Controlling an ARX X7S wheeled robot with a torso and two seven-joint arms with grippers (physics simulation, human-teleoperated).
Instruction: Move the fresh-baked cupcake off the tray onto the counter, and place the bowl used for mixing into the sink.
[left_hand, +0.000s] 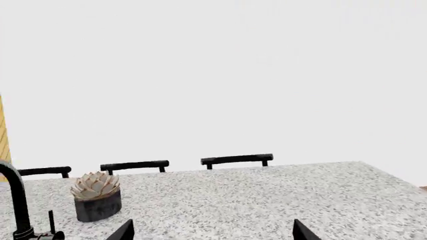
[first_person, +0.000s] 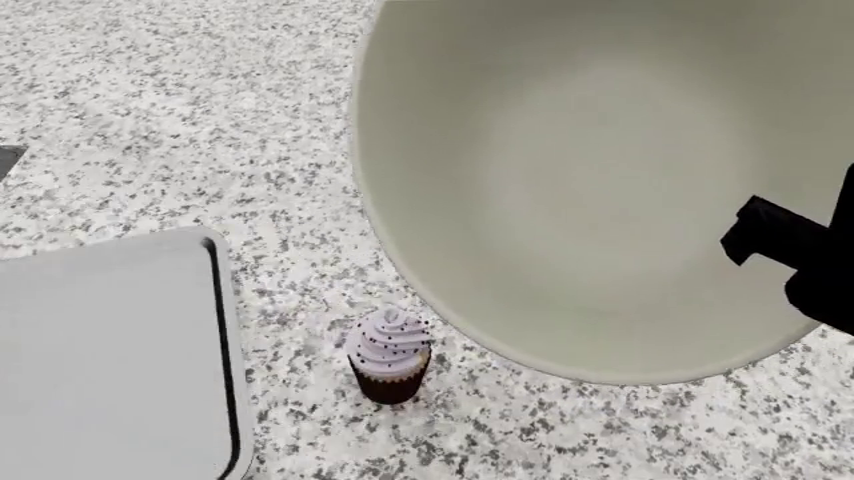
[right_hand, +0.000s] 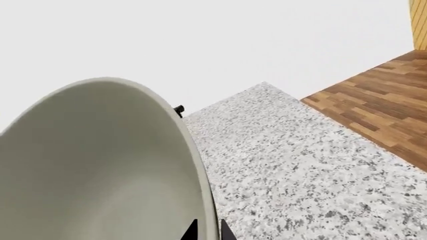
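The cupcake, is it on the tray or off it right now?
Off. The cupcake stands upright on the counter, just beside the tray.

Plain white wall (left_hand: 213, 75) fills the upper frame; 3 black chair backs (left_hand: 237, 160) line the middle; yellow strip (right_hand: 419, 22) at left edge.

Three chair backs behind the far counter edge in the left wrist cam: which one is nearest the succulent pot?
The middle chair back: it sits just behind the succulent pot. The other two lie farther off to either side.
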